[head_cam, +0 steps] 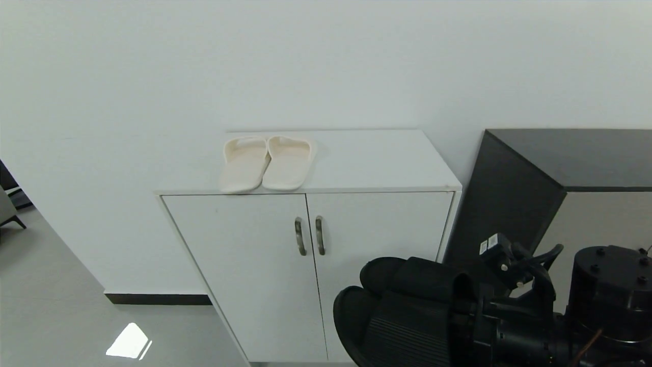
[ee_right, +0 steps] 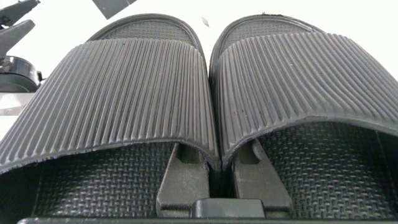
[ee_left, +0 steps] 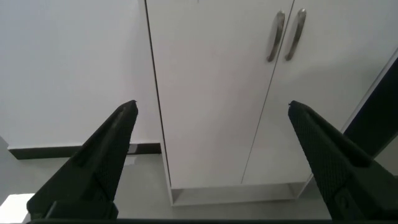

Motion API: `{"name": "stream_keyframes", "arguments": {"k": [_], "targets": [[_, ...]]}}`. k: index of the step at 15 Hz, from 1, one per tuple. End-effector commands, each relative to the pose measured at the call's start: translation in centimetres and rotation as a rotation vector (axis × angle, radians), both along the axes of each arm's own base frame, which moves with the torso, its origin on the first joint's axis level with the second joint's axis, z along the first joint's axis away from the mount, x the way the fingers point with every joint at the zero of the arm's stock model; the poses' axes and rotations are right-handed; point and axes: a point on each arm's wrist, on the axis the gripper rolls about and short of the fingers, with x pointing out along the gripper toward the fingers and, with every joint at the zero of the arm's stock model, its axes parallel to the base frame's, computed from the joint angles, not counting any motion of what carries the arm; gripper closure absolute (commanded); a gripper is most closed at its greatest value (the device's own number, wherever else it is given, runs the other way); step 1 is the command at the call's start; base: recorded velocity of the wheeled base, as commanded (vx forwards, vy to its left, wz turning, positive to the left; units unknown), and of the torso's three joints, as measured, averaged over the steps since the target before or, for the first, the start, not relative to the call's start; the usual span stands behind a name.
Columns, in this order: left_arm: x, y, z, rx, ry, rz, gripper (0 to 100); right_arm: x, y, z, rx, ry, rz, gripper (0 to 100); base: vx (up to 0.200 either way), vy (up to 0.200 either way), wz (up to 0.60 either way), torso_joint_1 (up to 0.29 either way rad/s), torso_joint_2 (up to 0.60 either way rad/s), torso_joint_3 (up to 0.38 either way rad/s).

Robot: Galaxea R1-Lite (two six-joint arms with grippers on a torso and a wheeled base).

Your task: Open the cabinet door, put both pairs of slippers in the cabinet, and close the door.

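Observation:
A white cabinet [head_cam: 356, 168] stands against the wall with both doors shut, its two metal handles [head_cam: 309, 235] side by side at the middle. One cream pair of slippers [head_cam: 266, 162] lies on its top, near the left front edge. A black pair of slippers [head_cam: 402, 306] hangs low in front of the right door. My right gripper [ee_right: 217, 177] is shut on that pair, pinching the two inner sides together under the ribbed straps [ee_right: 205, 81]. My left gripper [ee_left: 211, 106] is open and holds nothing, facing the left door [ee_left: 211, 93] low down, with the handles [ee_left: 285, 35] beyond it.
A black cabinet [head_cam: 560, 158] stands right beside the white one. Grey floor [head_cam: 61, 306] lies open to the left, with a chair [head_cam: 7, 209] at the far left edge. A dark skirting strip [head_cam: 158, 299] runs along the wall's foot.

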Motion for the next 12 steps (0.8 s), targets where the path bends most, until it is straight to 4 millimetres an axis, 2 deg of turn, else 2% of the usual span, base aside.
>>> {"name": "stream_keyframes", "arguments": {"k": [1, 8, 12], "targets": [[0.01, 0.00, 0.00, 0.000, 0.001, 0.000, 0, 0.06, -0.14, -0.06, -0.002, 0.002, -0.005, 100, 0.000, 0.000, 0.00, -0.212, 0.51, 0.286], [0.01, 0.00, 0.00, 0.001, 0.001, 0.000, 0, -0.05, -0.25, 0.12, 0.013, -0.016, -0.005, 100, 0.000, 0.000, 0.00, -0.200, 0.50, 0.285], [0.18, 0.01, 0.20, 0.073, 0.019, 0.002, 0, -0.16, -0.25, 0.10, 0.015, -0.026, 0.001, 100, 0.000, 0.000, 0.00, -0.173, 0.47, 0.290]]}}
